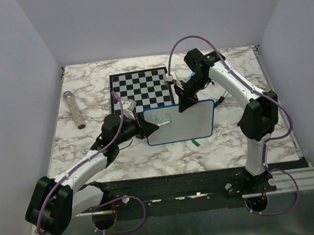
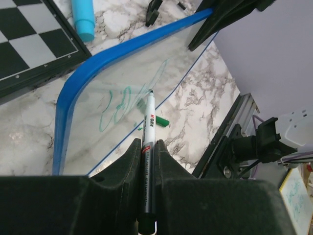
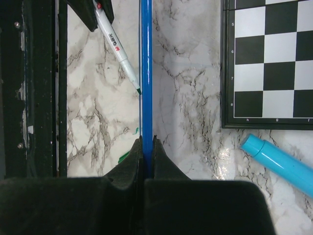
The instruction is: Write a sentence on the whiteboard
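While edgewise in right gripper (image 3: 147, 141), whiteboard (image 1: 191, 122) aslant.

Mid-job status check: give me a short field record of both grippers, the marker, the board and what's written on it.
left gripper: shut on marker, tip at the board face
right gripper: shut on the blue rim of the whiteboard
sentence: a few green loopy strokes on the board's left part, not readable
cap: green, on the table by the board's near edge
checkered board: behind the whiteboard
light blue marker: on the table beside the checkered board
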Tool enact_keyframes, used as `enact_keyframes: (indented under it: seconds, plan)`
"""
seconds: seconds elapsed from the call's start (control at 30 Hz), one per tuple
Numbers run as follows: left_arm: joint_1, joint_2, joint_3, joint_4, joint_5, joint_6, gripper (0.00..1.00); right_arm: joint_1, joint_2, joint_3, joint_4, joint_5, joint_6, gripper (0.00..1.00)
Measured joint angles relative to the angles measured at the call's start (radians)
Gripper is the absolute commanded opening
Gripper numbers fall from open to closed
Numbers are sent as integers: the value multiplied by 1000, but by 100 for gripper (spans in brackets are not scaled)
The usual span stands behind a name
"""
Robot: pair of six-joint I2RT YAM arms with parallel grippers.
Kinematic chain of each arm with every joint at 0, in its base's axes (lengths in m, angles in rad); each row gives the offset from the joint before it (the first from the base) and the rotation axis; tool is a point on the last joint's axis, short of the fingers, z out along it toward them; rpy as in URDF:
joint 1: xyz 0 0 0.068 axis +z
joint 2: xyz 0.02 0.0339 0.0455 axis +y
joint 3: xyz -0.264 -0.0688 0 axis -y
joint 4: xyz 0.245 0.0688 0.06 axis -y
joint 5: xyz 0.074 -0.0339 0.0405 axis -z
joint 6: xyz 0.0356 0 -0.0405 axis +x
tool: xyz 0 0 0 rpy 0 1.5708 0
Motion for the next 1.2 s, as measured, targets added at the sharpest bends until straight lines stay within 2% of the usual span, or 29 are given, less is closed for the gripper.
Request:
enact_keyframes:
  seconds: [0.27, 0.53, 0.8, 0.93, 1.2]
  plan:
    - [22, -153, 6, 25, 6, -48, 0, 0, 0, 0, -1, 0, -1, 0]
    - [111, -351, 71, -119, 7, -33, 0, 0, 0, 0, -1, -1, 0, 1]
    - [111, -420, 43, -207, 32, -21, 0, 0, 2, 0, -1, -2, 0, 0]
    - [76, -426, 30, -230, 33, 1, 0, 0, 2, 0, -1, -5, 0, 0]
    - [-116, -359, 28, -229, -40, 68, 0, 0, 3, 0, -1, -6, 0, 1]
